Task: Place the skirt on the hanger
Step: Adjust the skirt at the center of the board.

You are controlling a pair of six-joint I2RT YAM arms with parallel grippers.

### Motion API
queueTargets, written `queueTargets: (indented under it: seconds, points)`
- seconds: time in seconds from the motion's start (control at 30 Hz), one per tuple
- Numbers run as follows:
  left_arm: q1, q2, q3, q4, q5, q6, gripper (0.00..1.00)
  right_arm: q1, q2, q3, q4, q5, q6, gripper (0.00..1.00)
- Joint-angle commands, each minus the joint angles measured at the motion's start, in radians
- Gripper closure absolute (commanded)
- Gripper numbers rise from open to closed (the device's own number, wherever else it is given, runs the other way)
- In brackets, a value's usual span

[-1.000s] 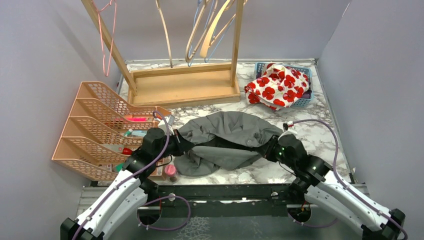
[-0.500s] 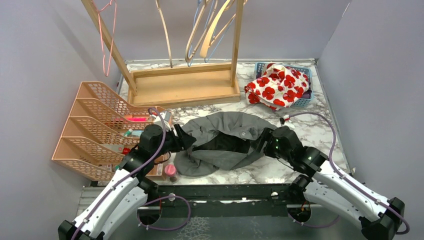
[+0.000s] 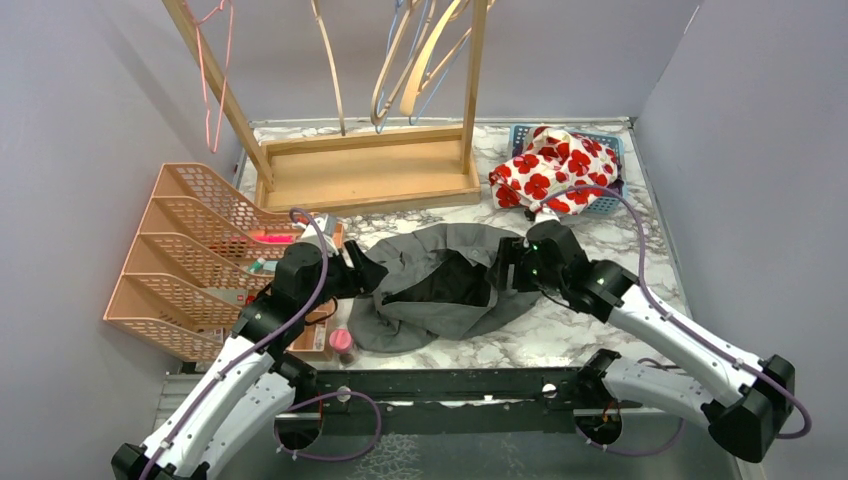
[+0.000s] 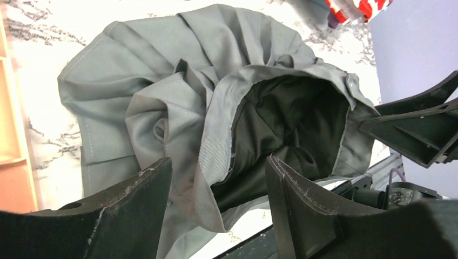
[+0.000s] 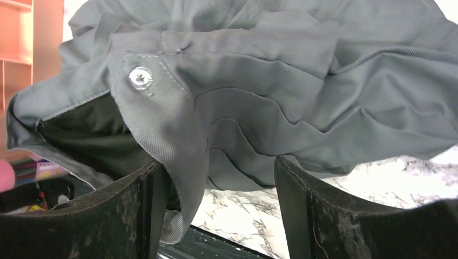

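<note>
The grey skirt (image 3: 440, 285) lies crumpled on the marble table, its dark-lined waist gaping towards the near edge. My left gripper (image 3: 366, 276) is open at the waist's left end; in the left wrist view (image 4: 216, 162) a fold of waistband (image 4: 216, 135) hangs loose between its fingers. My right gripper (image 3: 500, 270) is open at the right end; in the right wrist view (image 5: 219, 162) a waistband flap with a silver snap (image 5: 141, 77) droops beside one finger. Wooden and wire hangers (image 3: 415, 60) hang from the wooden rack (image 3: 365, 175) at the back.
An orange mesh file tray (image 3: 190, 260) stands at the left, with small coloured items by it, a pink-topped pot (image 3: 342, 342) among them. A blue basket (image 3: 612, 190) at the back right holds a red-flowered cloth (image 3: 550, 165). A pink hanger (image 3: 215, 80) hangs at the far left.
Both grippers have opened and let go of the skirt's waistband. The right arm has swung inward and farther back, and the stretched waist has slackened and narrowed.
</note>
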Motion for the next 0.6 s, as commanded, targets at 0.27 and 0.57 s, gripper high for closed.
queueTargets:
  seconds: [0.27,0.57]
  points:
    - [0.005,0.037,0.078,-0.098,-0.056,0.003,0.31,-0.002,0.198,0.204,-0.012,-0.177,-0.247,0.25]
    - [0.005,0.031,0.196,-0.088,-0.141,0.131,0.30,-0.002,0.193,0.264,0.106,-0.273,-0.241,0.25]
